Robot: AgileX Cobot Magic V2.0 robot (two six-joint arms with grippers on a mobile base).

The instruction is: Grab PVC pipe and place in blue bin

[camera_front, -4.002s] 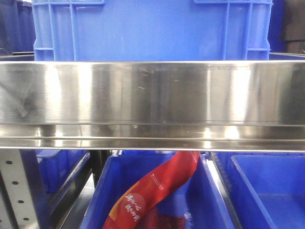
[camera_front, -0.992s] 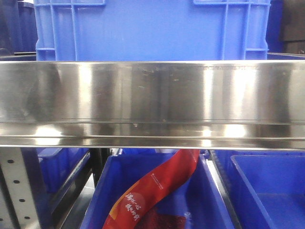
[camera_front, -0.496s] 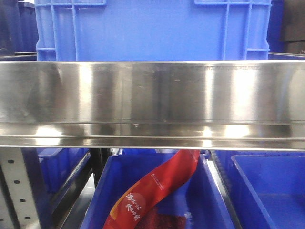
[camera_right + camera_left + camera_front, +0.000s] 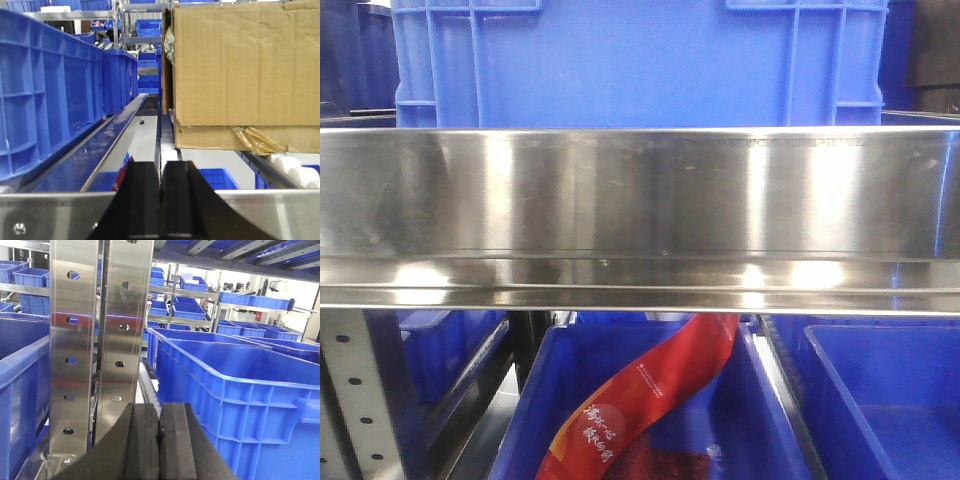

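No PVC pipe shows in any view. A large blue bin (image 4: pixel 640 60) stands on the steel shelf above the beam in the front view. It also fills the right of the left wrist view (image 4: pixel 240 390) and the left of the right wrist view (image 4: pixel 45 90). My left gripper (image 4: pixel 159 425) is shut with nothing between its black pads, just left of that bin and facing a perforated steel upright (image 4: pixel 100 340). My right gripper (image 4: pixel 161 185) is also shut and empty, hovering over the shelf's front beam (image 4: pixel 50 215) between the bin and a cardboard box (image 4: pixel 240 70).
A wide steel shelf beam (image 4: pixel 640 215) crosses the front view. Below it are two open blue bins, one (image 4: pixel 740 420) holding a red bag (image 4: pixel 640 400), the other (image 4: pixel 890 400) to its right. White rollers (image 4: pixel 295 172) lie under the box. More blue bins line the shelves behind.
The front view has drifted a few pixels sideways since four seconds ago; nothing else has visibly moved.
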